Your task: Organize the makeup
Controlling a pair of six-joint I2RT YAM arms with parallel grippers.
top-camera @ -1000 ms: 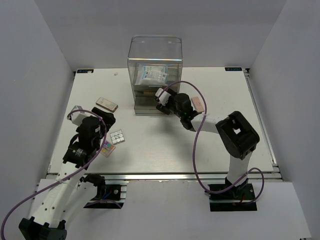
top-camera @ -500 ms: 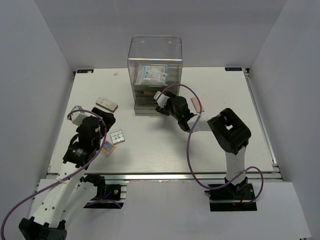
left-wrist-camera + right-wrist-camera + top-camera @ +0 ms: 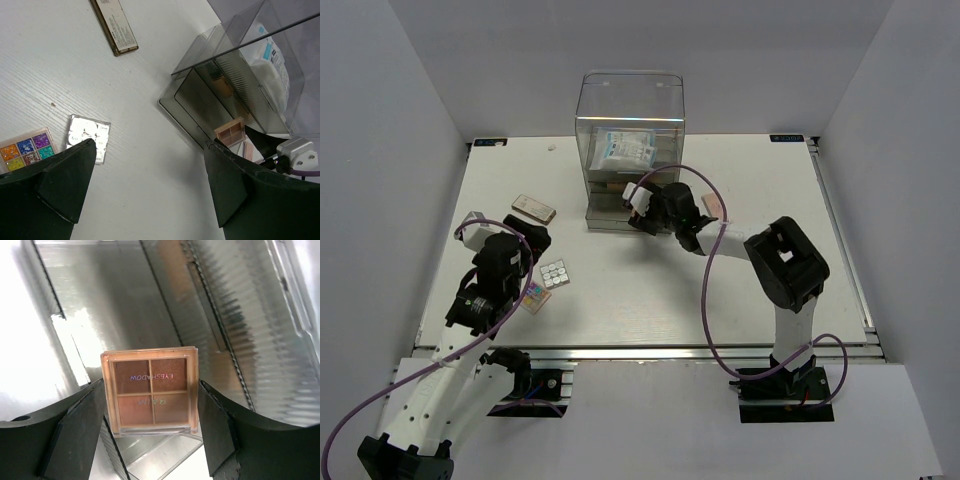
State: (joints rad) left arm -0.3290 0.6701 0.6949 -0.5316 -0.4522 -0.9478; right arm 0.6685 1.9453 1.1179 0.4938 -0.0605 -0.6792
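The clear acrylic drawer box [image 3: 630,120] stands at 12 o'clock on the desk [image 3: 770,200]. Its top compartment holds the white-blue plastic packet [image 3: 625,150], which fills most of that space. A tan item [image 3: 613,186] lies in a compartment lower down, too blurred through the ribbed wall to name.

The right gripper [image 3: 640,208] reaches to the box's front face at its low 5 o'clock corner. Its jaws are closed partway on a small peach eyeshadow palette [image 3: 150,390] with four brown pans, one finger pressed to each side edge. In the right wrist view the palette is just in front of the clear drawer walls. Whether it is already inside a drawer cannot be told.

A second peach palette [image 3: 713,205] lies flat on the desk just at 3 o'clock of that gripper.

The left gripper [image 3: 525,245] hangs at 9 o'clock of the desk with its jaws spread wide and nothing between them. Just at 4 o'clock of it lies the white palette of round pans [image 3: 554,274], and the multicoloured palette [image 3: 534,296] is close beside that at 7 o'clock. A flat tan palette [image 3: 534,209] lies apart at 12 o'clock of the left gripper, between it and the box.
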